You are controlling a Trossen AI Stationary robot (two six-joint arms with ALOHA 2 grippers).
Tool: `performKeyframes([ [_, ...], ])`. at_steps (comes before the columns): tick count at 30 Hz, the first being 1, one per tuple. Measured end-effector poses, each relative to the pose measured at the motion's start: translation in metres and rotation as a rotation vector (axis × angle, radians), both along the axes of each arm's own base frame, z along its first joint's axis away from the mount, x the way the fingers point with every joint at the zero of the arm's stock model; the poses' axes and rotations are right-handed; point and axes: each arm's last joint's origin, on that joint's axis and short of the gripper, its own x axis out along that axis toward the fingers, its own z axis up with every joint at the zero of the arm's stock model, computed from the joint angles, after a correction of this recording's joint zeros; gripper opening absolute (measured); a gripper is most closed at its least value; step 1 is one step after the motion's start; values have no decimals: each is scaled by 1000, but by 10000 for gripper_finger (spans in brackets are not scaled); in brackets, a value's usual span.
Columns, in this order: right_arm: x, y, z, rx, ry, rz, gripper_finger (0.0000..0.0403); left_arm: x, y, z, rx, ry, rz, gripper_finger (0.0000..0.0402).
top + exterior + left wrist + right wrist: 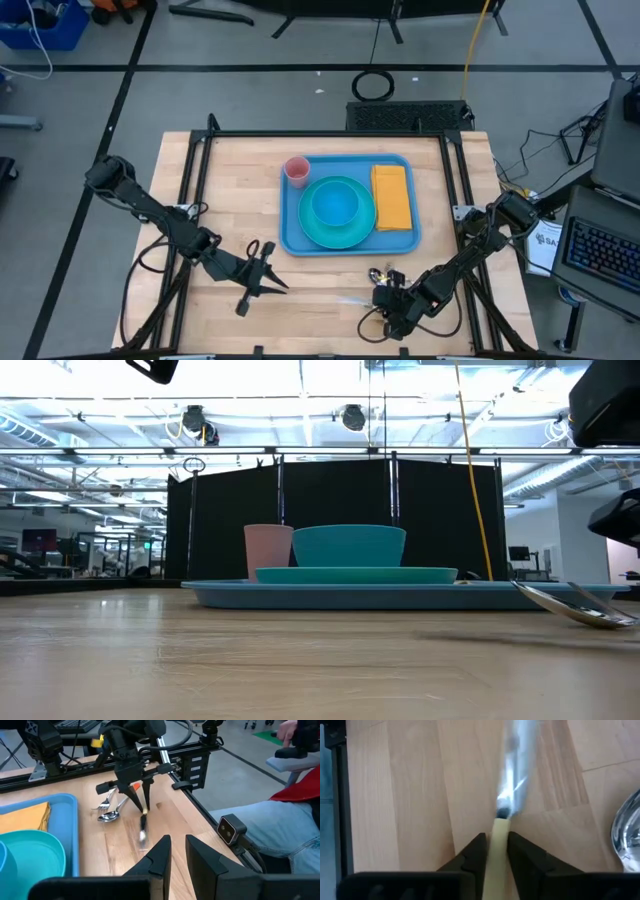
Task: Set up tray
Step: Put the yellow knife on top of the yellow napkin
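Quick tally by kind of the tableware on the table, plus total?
Tray: 1
Plate: 1
Bowl: 1
Pink cup: 1
Orange napkin: 1
Cutlery: 3, namely a fork, a spoon and a yellow-handled utensil in the right end effector
Total: 8

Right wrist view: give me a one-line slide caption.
Right gripper pinching the pale handle of a utensil, its metal end blurred over the wooden table, a spoon at the edge.

Right end effector [494,847] clamped, low.
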Motion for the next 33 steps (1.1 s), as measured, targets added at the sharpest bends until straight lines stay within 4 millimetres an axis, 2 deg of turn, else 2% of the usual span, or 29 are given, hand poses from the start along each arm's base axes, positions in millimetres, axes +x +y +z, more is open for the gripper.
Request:
performKeyframes([
  [3, -1, -1, -1, -11, 14, 13, 25, 0, 0, 0, 0, 0, 0, 63],
  [18, 0, 0, 1, -23, -23, 10, 23, 0, 0, 0, 1, 1, 1, 63],
  [23, 2, 0, 16, -6, -102, 7, 23, 0, 0, 0, 1, 1, 1, 63],
  [30, -1, -7, 32, -66, -164, -8, 23, 0, 0, 0, 0, 0, 1, 63],
  [32, -1, -8, 35, -72, -173, -16, 2, 0, 0, 0, 1, 1, 1, 63],
  [33, 0, -8, 35, -70, -174, -17, 4, 0, 0, 0, 1, 2, 1, 63],
])
